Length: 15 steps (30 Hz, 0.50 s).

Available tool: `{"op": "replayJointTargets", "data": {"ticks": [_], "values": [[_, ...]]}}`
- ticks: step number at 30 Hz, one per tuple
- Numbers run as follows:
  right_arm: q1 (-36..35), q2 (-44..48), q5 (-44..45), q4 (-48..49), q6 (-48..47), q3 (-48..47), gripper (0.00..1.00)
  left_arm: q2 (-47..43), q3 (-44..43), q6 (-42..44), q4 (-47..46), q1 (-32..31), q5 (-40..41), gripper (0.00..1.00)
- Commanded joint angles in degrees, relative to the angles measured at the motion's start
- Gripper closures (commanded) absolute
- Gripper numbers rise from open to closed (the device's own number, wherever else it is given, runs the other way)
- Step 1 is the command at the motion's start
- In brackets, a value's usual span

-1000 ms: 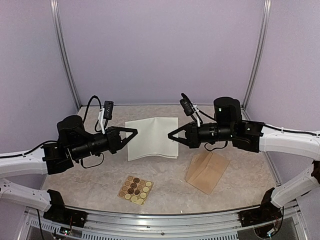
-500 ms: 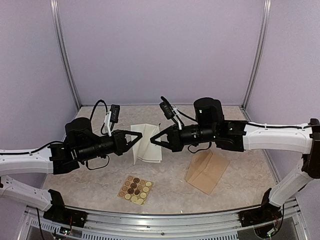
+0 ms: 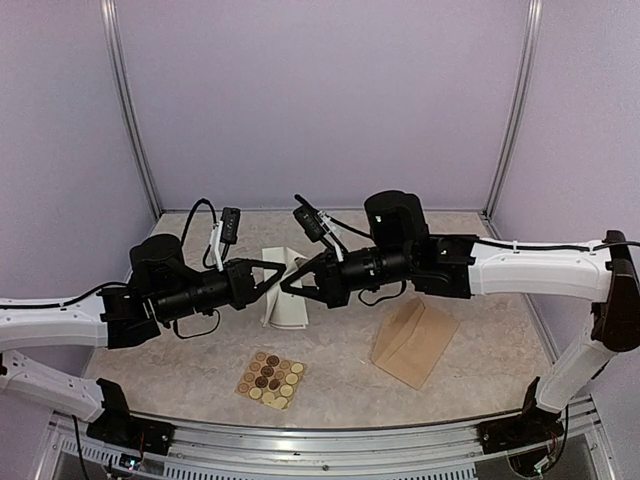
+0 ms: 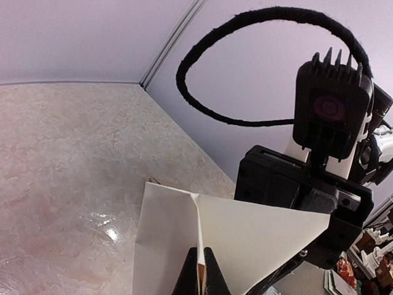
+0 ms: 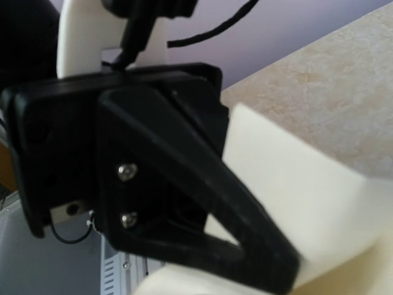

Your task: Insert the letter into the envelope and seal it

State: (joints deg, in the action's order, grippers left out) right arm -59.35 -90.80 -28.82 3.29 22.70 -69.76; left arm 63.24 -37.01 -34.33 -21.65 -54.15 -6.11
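Letter [image 3: 287, 308] stands at the centre of the frame, folded into a narrow strip; a second ago it lay spread flat. Left end effector [image 3: 273, 270] and right end effector [image 3: 284, 286] each grasp an edge, clenched, tips now almost meeting. Envelope [image 3: 413, 343] lies lower right on the worktop [image 3: 340, 372], unmoved.
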Motion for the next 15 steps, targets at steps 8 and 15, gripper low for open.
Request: {"op": "replayJointTargets", "data": {"ticks": [8,15], "values": [[-1.4,-0.9,2.4,-1.1,-0.6,-2.0,0.73,0.3,1.8,-1.6,-4.2,-0.5,-4.6,1.00],[-1.2,3.2,3.0,3.8,-0.7,2.3,0.28,-2.2,4.1,-2.1,-5.1,-0.4,-6.5,1.00]]}}
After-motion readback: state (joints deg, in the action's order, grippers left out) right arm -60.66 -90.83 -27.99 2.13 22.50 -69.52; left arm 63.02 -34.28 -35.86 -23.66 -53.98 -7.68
